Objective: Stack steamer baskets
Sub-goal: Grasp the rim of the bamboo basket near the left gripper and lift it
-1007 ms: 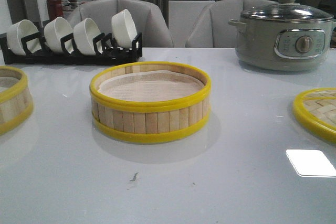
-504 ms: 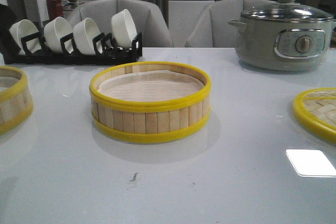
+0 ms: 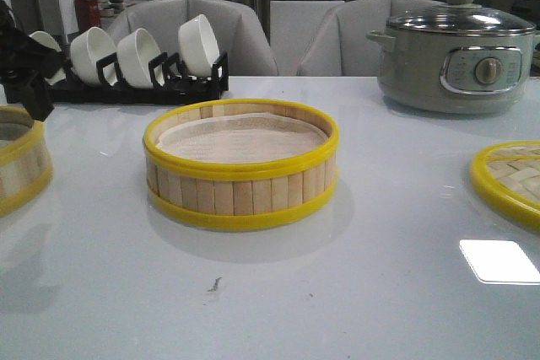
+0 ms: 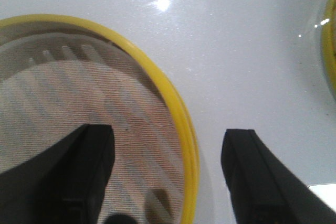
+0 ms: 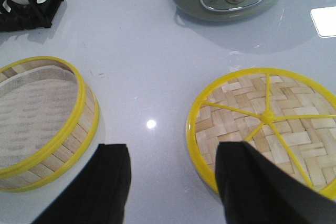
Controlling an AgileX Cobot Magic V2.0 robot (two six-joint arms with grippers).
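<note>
Left gripper (image 4: 165, 174) is spread wide across the left basket (image 3: 18, 158) rim — right gripper (image 5: 170, 182) is held open over bare table (image 3: 354, 292).

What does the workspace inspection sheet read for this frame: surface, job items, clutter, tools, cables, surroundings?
Surface: glossy white table, one small dark speck near the front.
Job's things: centre steamer basket upright, liner inside; second steamer basket at the left edge, apart from the first, not stacked.
Clutter: woven bamboo lid at right; electric pot with glass lid, back right; rack of white bowls, back left.
Grippers: left tool open, straddling the left basket's rim; right tool open, above bare table between centre basket and lid.
Cables: nothing seen.
Surroundings: two grey chairs behind the table; shelving beyond.
</note>
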